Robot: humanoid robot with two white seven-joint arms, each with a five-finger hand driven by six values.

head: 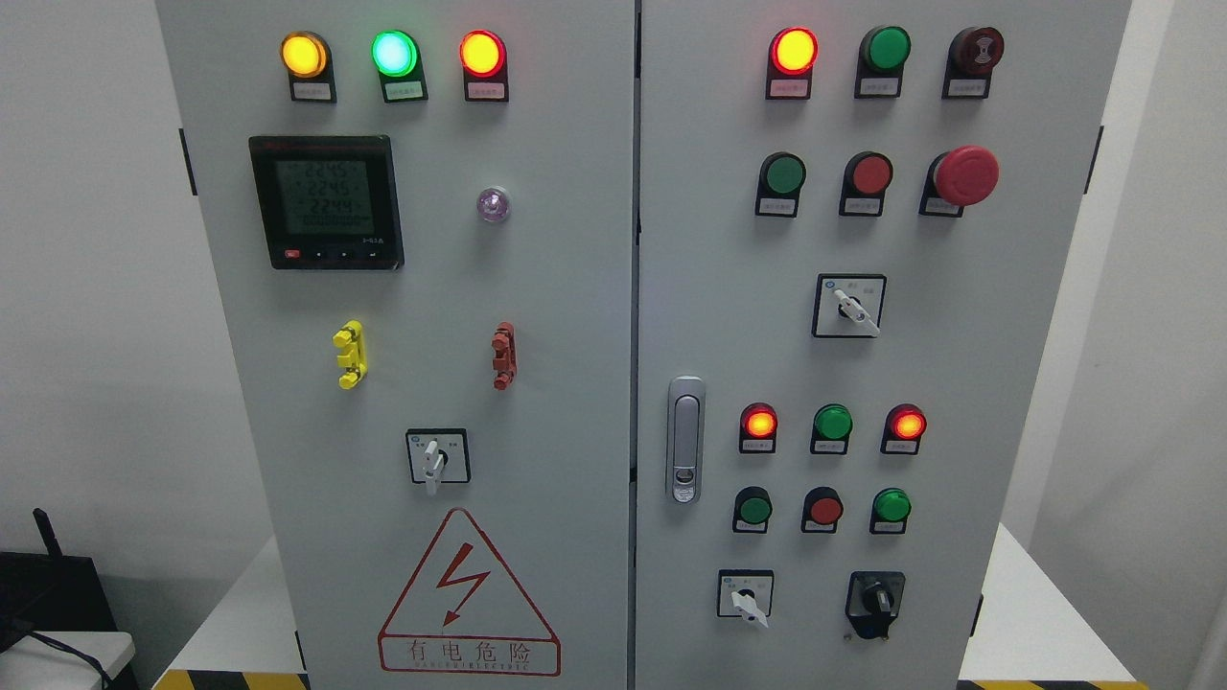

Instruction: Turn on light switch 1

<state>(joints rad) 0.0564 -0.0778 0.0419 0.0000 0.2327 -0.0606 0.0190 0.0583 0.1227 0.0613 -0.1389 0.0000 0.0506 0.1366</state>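
Note:
A grey electrical cabinet with two doors fills the head view. The left door (403,383) carries lit yellow (303,54), green (394,53) and red (481,53) lamps, a digital meter (326,201) and a rotary switch (436,458) with its white knob pointing down. The right door (911,383) carries a lit red lamp (794,50), green and red push buttons, a red emergency stop (966,175) and rotary switches (847,307), (746,595), (874,602). I cannot tell which control is light switch 1. Neither hand is in view.
A door handle (685,439) sits at the right door's left edge. A red lightning warning triangle (468,599) is low on the left door. The cabinet stands on a white base (1035,623) with yellow-black edge tape. Dark equipment (48,594) sits at the lower left.

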